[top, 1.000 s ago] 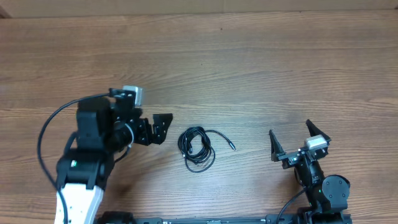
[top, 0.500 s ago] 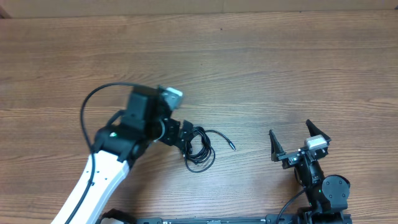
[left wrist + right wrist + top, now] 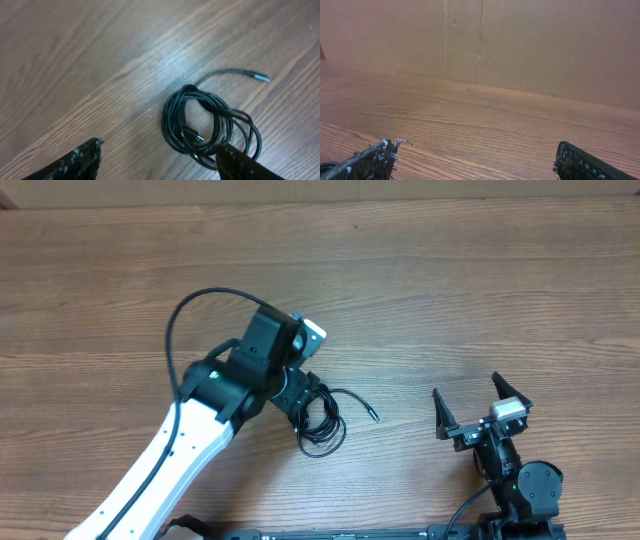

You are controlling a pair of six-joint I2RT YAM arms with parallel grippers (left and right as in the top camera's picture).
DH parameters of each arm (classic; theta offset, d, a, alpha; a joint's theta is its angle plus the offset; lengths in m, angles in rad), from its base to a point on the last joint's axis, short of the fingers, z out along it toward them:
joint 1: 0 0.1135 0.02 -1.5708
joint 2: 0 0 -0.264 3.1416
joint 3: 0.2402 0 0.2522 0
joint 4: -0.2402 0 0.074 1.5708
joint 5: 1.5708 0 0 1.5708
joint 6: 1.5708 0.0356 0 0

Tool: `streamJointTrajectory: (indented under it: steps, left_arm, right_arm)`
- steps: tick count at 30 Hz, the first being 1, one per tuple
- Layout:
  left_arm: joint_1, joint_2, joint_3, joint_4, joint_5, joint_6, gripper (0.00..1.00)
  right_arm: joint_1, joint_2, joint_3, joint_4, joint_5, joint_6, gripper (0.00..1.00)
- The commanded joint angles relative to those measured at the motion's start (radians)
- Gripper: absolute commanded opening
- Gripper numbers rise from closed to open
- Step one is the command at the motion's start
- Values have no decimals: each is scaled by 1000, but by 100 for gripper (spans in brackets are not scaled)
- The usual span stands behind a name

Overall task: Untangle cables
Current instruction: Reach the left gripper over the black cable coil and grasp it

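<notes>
The cables (image 3: 322,420) are thin black cords wound into one small coil in the middle of the wooden table, with one loose end and its plug (image 3: 373,416) trailing right. My left gripper (image 3: 303,402) hangs over the coil's left edge. In the left wrist view the coil (image 3: 210,125) lies just ahead, its plug end (image 3: 260,77) pointing right. The left gripper (image 3: 160,160) is open, its right finger (image 3: 245,165) over the coil's near edge. My right gripper (image 3: 470,408) stands open and holds nothing at the front right, well apart from the coil, and it (image 3: 477,165) faces bare wood.
A brown cardboard wall (image 3: 480,40) closes off the far side of the table (image 3: 450,300). The left arm's own thick black cable (image 3: 190,320) arches over the table beside the arm. The right arm's base (image 3: 530,485) sits at the front edge.
The left arm swung right from the table's left side until its gripper reached the coil, and its jaws have narrowed somewhat. The right arm and the coil have not moved.
</notes>
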Motion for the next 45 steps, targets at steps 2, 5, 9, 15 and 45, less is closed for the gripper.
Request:
streamJointTrajectory:
  steps: [2, 5, 9, 15, 45]
  left_arm:
    - [-4, 73, 15, 7, 45, 72, 66]
    - [-4, 127, 15, 8, 45, 87, 62]
    - [-4, 197, 15, 39, 47, 113, 57]
    - [-4, 275, 15, 74, 55, 116, 53]
    - [-4, 526, 13, 165, 177, 139, 22]
  right_arm:
    - [6, -8, -11, 5, 9, -5, 100]
    - [6, -8, -11, 5, 9, -5, 100]
    - [6, -8, -11, 5, 9, -5, 100]
    - [6, -8, -11, 5, 9, -5, 100]
    - [6, -8, -11, 5, 9, -5, 100]
